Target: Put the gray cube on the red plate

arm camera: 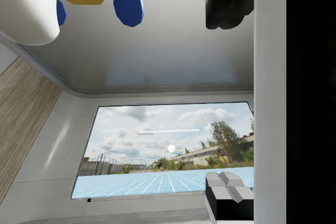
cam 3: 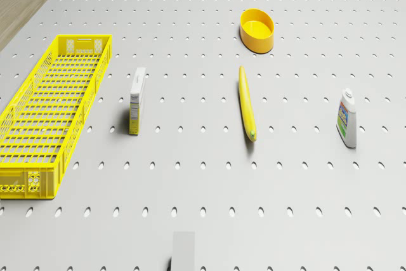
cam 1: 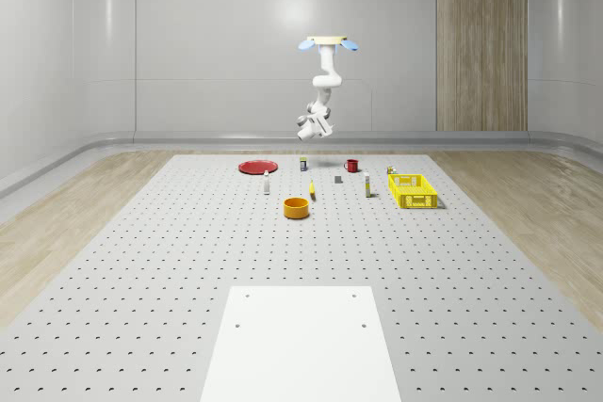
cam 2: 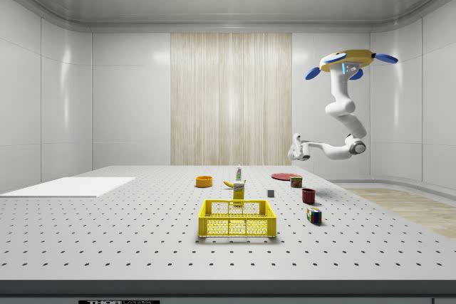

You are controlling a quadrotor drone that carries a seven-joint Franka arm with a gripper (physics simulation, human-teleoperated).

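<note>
Pincer (arm camera: 227, 100): two dark fingers (arm camera: 229, 201) spread wide apart, with nothing between them; released. In the side view the gripper (cam 2: 296, 149) hangs in the air at the end of the bent white arm (cam 2: 340, 108), high above the table and well apart from every item on it.

Drone (cam 1: 330, 42): hovers well above the far end of the perforated table (cam 1: 170, 261), arm hanging below it.

Gray cube (cam 1: 337, 179): rests on the table, free of the pincer. In the whole-scene view it sits near the red mug (cam 1: 351, 166), to the mug's left and nearer the camera. It shows at the edge of the drone view (cam 3: 183, 252) and between basket and mug in the side view (cam 2: 271, 193).

Red plate (cam 1: 256, 168): flat on the table, well apart from the cube, toward the whole-scene view's left; nothing on it.

Other items on the table:
- yellow basket (cam 3: 51, 118), long and latticed, toward the whole-scene view's right
- small carton (cam 3: 136, 99), near the basket
- banana (cam 3: 246, 103), between the carton and the bottle
- white bottle (cam 3: 346, 118)
- orange bowl (cam 3: 257, 30), near one end of the banana
- small can (cam 1: 303, 164), between plate and mug
- multicoloured cube (cam 2: 314, 215), near the mug
- white mat (cam 1: 301, 345), at the near end in the whole-scene view
</note>
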